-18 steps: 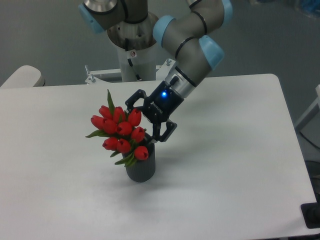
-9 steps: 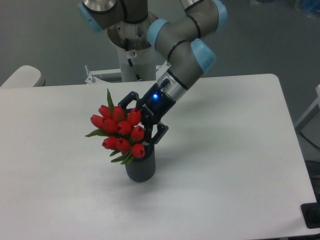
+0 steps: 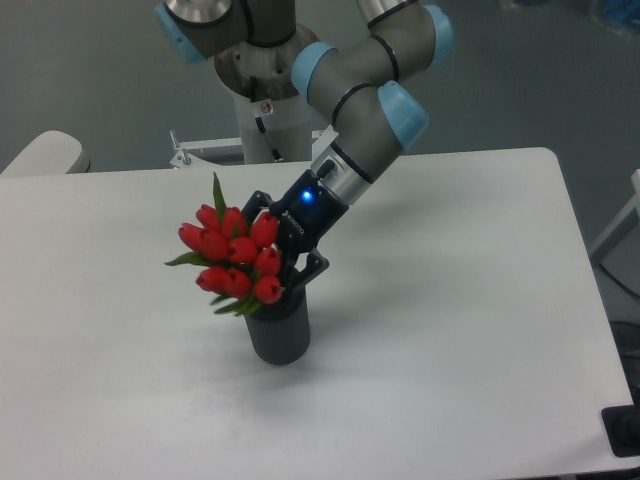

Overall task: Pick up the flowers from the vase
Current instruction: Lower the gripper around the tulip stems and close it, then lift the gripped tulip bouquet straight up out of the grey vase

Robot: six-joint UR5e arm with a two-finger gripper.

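The flowers (image 3: 232,252), a compact bunch of red tulip buds with green leaves, lean up and to the left above the vase (image 3: 281,338). The vase is small, dark grey and ribbed, and stands upright on the white table. The buds sit clear of its mouth; the stems are hidden behind buds and fingers. My gripper (image 3: 283,262) comes in from the right at the back of the bunch, its black fingers (image 3: 313,266) closed around the flowers just above the vase's mouth. Its fingertips are hidden behind the buds.
The white table (image 3: 450,300) reaches to the right and front edges. The arm's base (image 3: 262,110) stands behind the table's back edge. A pale rounded object (image 3: 42,155) sits at the far left.
The gripper has moved left into the bunch and closed on it. The flowers have shifted up and to the left, so more of the vase's mouth shows.
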